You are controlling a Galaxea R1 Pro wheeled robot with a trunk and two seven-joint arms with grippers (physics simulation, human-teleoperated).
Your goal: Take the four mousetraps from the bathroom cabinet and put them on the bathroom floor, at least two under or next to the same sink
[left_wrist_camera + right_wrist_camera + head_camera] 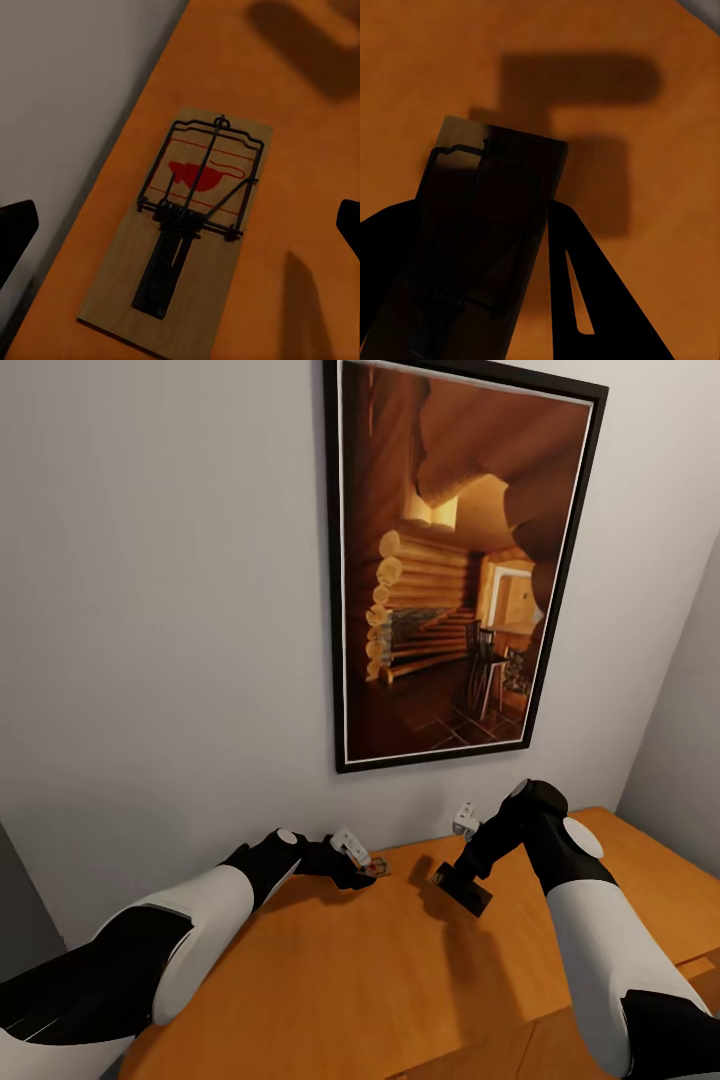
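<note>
My right gripper (462, 888) clamps one light, stiff mousetrap (484, 225); my left gripper (180, 225), fingers apart, straddles another mousetrap (187, 225), probably best pinched across its board edges.

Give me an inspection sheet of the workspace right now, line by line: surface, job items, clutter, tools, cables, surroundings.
Surface: orange-brown cabinet top, flat, against the wall.
Job's things: one mousetrap lying flat on the top near the wall; a second mousetrap held above the top, casting a shadow.
Clutter: nothing seen.
Grippers: left tool open over the lying mousetrap; right tool shut on the second mousetrap.
Cables: nothing seen.
Surroundings: pale wall, framed picture of a log interior.
</note>
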